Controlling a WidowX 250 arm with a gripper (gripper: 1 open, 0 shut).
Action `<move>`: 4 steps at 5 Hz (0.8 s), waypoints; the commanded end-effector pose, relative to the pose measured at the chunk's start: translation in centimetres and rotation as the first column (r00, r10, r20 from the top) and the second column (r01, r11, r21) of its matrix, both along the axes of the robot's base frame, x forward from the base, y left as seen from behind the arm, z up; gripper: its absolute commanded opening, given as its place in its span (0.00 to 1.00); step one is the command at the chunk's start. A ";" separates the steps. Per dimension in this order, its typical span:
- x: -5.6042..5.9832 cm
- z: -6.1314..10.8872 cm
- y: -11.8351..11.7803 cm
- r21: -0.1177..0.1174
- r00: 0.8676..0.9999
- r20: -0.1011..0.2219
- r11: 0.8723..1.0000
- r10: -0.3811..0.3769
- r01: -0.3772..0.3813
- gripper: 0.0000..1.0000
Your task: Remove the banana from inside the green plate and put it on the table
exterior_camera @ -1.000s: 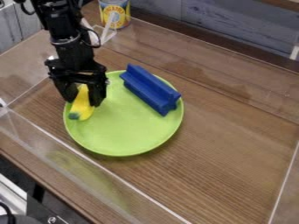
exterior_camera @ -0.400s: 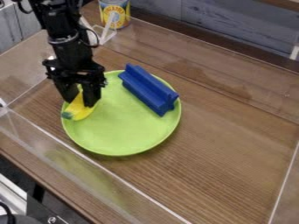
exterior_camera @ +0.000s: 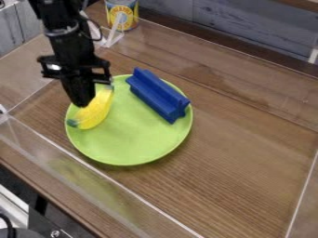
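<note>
Nearest the camera runs the clear acrylic wall [exterior_camera: 149,209] that borders the table [exterior_camera: 248,139], a dark brown wood-grain top with a glossy sheen. A little further in sits the green plate [exterior_camera: 130,139], round and lime-coloured with a shallow raised rim, lying flat on the wood. Its near half is bare.

On the right part of the plate, toward its far side, lies a blue ridged block [exterior_camera: 161,93], long and narrow, angled so that one end points at the plate's far rim and the other reaches its right edge.

On the left part of the plate lies the banana [exterior_camera: 93,110], small and yellow, with a greenish tip at its lower end. It rests on the plate's surface, tilted with its upper end to the right of the fingers. The gripper [exterior_camera: 84,93] points straight down and its black fingers are closed together over the banana, and the fruit lies below them. The banana is on the plate's left side, inside the rim's outline, and apart from the blue block.

Above the gripper the black arm [exterior_camera: 62,28] rises to the top of the picture. Behind it, at the far edge of the table, stands a yellow and white container [exterior_camera: 121,13], partly cut off by the frame
</note>
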State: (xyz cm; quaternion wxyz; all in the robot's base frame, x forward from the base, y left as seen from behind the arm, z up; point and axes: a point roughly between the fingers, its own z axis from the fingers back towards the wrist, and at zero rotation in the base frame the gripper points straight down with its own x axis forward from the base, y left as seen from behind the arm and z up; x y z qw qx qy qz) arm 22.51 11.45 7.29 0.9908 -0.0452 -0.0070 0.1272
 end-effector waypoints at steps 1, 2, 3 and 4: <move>0.8 0.6 0.0 0.024 0.999 0.035 1.000 -0.002 0.002 1.00; 1.3 0.0 0.1 0.024 0.999 0.032 1.000 0.001 -0.001 1.00; 1.2 -1.4 0.9 0.023 0.999 0.028 0.999 -0.041 0.040 1.00; 1.1 -2.8 1.8 0.023 0.996 0.027 0.997 -0.080 0.079 1.00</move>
